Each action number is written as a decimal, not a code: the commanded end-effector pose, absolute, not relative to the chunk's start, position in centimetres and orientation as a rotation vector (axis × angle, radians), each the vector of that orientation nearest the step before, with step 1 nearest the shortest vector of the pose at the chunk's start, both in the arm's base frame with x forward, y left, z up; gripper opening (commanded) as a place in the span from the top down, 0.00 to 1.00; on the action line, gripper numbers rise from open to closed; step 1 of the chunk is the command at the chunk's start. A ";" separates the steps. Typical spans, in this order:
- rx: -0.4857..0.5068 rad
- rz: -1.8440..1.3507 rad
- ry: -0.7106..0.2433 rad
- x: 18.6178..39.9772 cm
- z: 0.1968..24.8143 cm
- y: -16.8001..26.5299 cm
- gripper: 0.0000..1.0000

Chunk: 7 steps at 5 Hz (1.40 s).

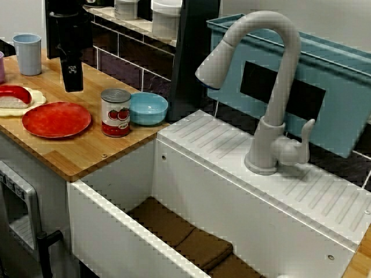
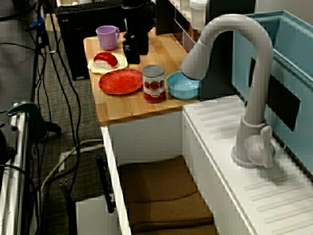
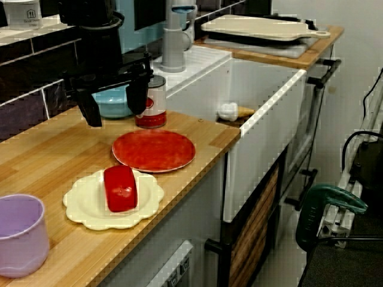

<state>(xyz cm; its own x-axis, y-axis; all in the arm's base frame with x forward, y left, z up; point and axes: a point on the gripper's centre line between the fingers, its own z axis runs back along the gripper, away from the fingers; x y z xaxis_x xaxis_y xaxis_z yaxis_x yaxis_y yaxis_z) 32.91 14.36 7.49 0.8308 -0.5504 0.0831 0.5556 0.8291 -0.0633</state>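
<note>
Gripper [image 3: 114,98] above a wooden counter [image 3: 54,149], pictured from the counter's end: we see its two black fingers [image 3: 90,110] spread wide, with nothing between them and nothing touching them. It hangs over the back of the worktop, clear of the wood.

Nearest to it lies a red plate [image 3: 154,150], flat, bare and just in front of the fingertips. A tin can [image 3: 151,103] with a tomato label stands upright behind that plate. In the view over the sink the can is just beside a blue bowl [image 1: 148,108], though we cannot tell whether they touch.

Closer to the camera at the counter's end, a cream plate [image 3: 90,221] with a wavy edge carries a red block [image 3: 120,188]. A purple cup [image 3: 21,236] stands near the corner.

As far as we can judge, no handling has begun. Every dish rests on the wood, the can is upright, and the open fingers carry nothing.

To one side, a white sink [image 3: 269,101] with a tall curved tap [image 1: 272,87] holds brown cloths [image 1: 174,226] on its floor.
</note>
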 end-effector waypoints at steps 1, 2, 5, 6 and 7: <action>-0.044 -0.812 -0.029 33.7 8.9 16.5 0.00; -0.055 -0.834 -0.007 33.4 8.7 17.7 0.00; 0.008 -0.849 0.002 31.1 8.6 19.1 0.00; 0.010 -0.843 -0.005 30.3 8.6 19.6 0.00; 0.016 -0.839 0.000 29.9 8.4 19.6 0.00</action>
<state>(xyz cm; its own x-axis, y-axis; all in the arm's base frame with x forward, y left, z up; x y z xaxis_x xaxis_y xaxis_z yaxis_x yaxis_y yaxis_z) 28.85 19.52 5.35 0.6691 -0.7431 -0.0115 0.7412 0.6684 -0.0618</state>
